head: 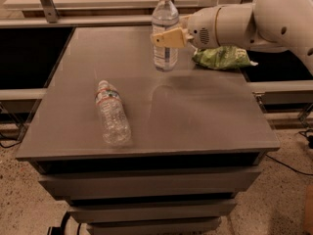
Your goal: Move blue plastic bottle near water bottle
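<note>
The blue plastic bottle (165, 18) hangs upright over the back middle of the grey table (195, 116), white cap up. Its base is a little way above the table top. My gripper (164, 36) reaches in from the right and is shut on the bottle's middle, with one tan finger (171, 37) across its front. The water bottle (112, 114) lies on its side near the front left of the table, cap pointing away. It is well apart from the gripper and from the blue bottle.
A green chip bag (222, 58) lies at the back right of the table, just under my white arm (254, 21). Behind the table runs a shelf with metal posts (46, 1). The table has drawers below its front edge.
</note>
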`<state>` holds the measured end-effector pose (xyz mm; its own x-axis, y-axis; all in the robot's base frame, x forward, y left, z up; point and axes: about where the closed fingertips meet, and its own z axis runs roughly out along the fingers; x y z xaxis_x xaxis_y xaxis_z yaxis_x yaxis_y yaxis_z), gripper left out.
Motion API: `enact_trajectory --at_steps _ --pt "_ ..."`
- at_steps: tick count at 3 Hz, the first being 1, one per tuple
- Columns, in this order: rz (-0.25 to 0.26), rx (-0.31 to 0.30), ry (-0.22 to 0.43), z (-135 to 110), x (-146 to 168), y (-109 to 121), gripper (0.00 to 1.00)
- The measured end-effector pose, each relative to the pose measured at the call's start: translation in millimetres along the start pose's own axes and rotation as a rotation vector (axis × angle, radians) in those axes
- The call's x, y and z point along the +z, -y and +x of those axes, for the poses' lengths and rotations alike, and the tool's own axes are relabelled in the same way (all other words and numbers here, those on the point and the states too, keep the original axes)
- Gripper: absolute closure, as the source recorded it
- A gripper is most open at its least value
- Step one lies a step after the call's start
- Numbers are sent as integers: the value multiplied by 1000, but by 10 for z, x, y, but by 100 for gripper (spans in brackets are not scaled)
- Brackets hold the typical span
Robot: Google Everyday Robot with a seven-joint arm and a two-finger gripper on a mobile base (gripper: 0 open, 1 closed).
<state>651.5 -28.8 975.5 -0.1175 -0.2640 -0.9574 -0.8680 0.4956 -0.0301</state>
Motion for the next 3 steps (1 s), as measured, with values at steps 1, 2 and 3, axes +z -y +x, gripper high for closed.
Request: enact_trajectory --at_steps 1,2,3 --pt "-47 32 84 11 -41 -163 100" --pt "-163 36 173 -82 -34 -640 100" --pt "-237 28 215 -110 -62 -953 100"
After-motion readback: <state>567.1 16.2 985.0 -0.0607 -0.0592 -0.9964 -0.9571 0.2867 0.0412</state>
